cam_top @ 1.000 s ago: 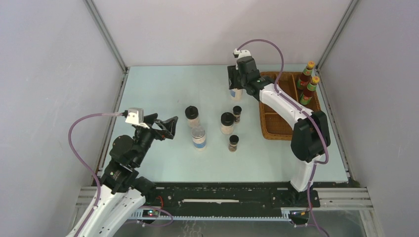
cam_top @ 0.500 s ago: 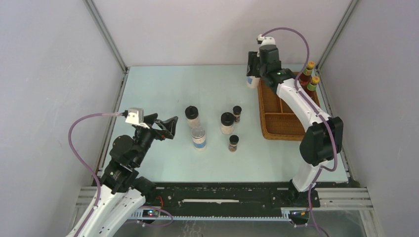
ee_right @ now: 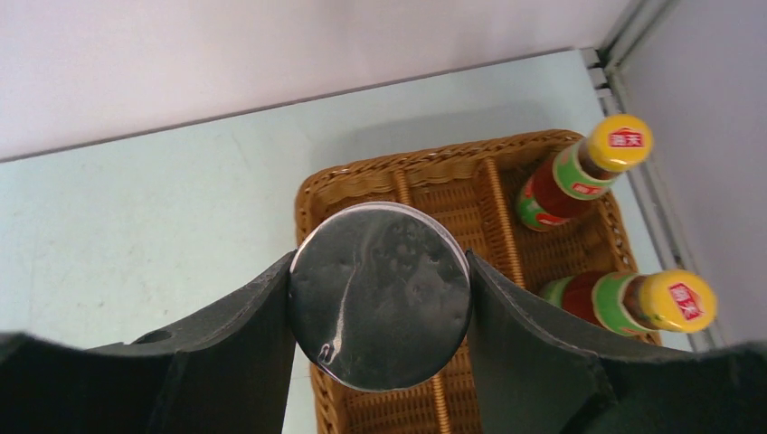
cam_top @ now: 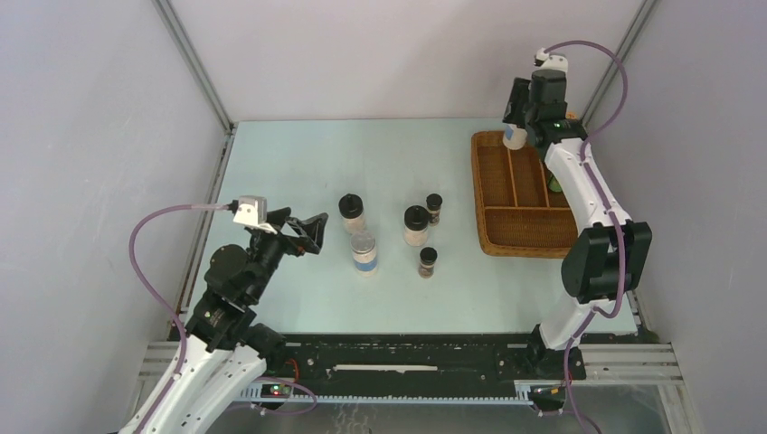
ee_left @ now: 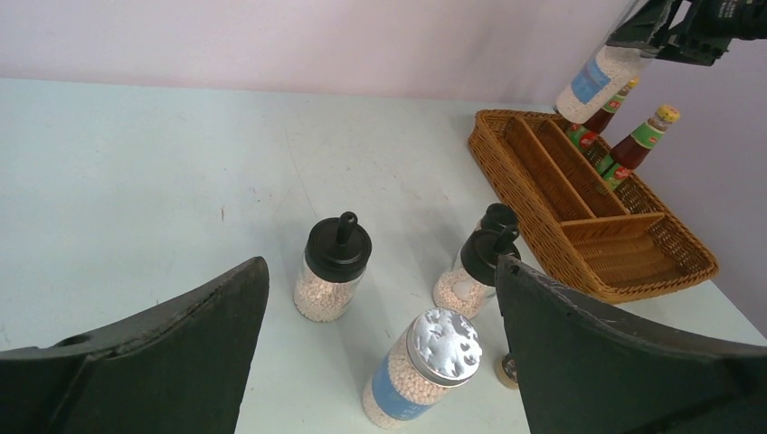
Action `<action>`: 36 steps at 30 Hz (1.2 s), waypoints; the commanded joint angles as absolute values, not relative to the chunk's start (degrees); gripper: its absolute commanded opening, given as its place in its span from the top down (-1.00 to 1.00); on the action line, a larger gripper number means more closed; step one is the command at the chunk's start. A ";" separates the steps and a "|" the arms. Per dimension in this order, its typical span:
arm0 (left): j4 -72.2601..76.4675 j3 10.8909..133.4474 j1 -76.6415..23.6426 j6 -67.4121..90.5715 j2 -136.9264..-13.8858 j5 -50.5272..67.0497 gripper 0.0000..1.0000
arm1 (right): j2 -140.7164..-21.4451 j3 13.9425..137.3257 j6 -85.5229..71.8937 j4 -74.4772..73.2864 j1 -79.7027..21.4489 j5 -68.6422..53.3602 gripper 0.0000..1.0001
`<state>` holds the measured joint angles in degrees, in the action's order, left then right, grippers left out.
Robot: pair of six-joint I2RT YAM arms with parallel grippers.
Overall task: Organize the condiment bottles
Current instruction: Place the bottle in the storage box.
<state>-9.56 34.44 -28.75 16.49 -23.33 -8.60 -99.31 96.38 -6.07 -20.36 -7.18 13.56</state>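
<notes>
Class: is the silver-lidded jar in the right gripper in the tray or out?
Out. The right gripper holds the jar in the air above the far end of the tray, not resting in any compartment.

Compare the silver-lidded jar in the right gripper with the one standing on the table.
The gripped jar is in the air, clamped in the right gripper; the table jar stands free on the table. The gripped jar hangs over the tray's far end, near the red bottles; the table jar sits near the black-lidded jars. Both have silver lids, blue labels and pale fill.
</notes>
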 commanded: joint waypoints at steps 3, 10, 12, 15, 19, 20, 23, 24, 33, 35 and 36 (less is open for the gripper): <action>-7.60 33.22 -29.00 16.60 -24.21 -7.72 -1.00 | -97.65 99.07 -7.34 -14.71 -4.76 15.33 1.00; -7.31 33.29 -29.00 16.66 -24.68 -7.75 -1.00 | -99.80 99.14 -8.78 -14.32 -3.40 16.46 1.00; -7.34 33.32 -29.00 16.61 -24.73 -7.78 -1.00 | -100.35 99.03 -9.31 -14.16 -3.04 16.84 1.00; -7.37 33.31 -29.00 16.53 -24.77 -7.87 -1.00 | -101.38 99.17 -10.11 -14.09 -2.51 18.08 1.00; -7.37 33.31 -29.00 16.52 -24.69 -7.98 -1.00 | -102.78 99.53 -11.00 -13.91 -1.88 19.20 1.00; -7.45 33.33 -29.00 16.52 -24.67 -7.93 -1.00 | -103.13 99.66 -11.37 -13.92 -1.71 19.24 1.00; -7.42 33.33 -29.00 16.52 -24.73 -8.04 -1.00 | -104.15 100.05 -11.93 -14.07 -1.09 19.08 1.00; -7.44 33.38 -29.00 16.52 -24.77 -8.06 -1.00 | -104.45 100.14 -12.09 -14.08 -0.94 19.12 1.00; -7.45 33.57 -29.00 16.52 -25.33 -8.22 -1.00 | -107.09 100.86 -12.77 -13.63 -0.44 18.81 1.00; -7.41 33.49 -29.00 16.52 -25.29 -8.32 -1.00 | -107.75 101.00 -12.96 -13.42 -0.44 18.65 1.00; -7.41 33.44 -29.00 16.52 -25.31 -8.34 -1.00 | -108.02 101.11 -13.00 -13.30 -0.44 18.57 1.00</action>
<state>-9.45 34.44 -28.75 16.49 -25.04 -8.60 -108.25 96.99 -11.31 -19.44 -0.73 17.67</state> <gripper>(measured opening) 0.996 0.683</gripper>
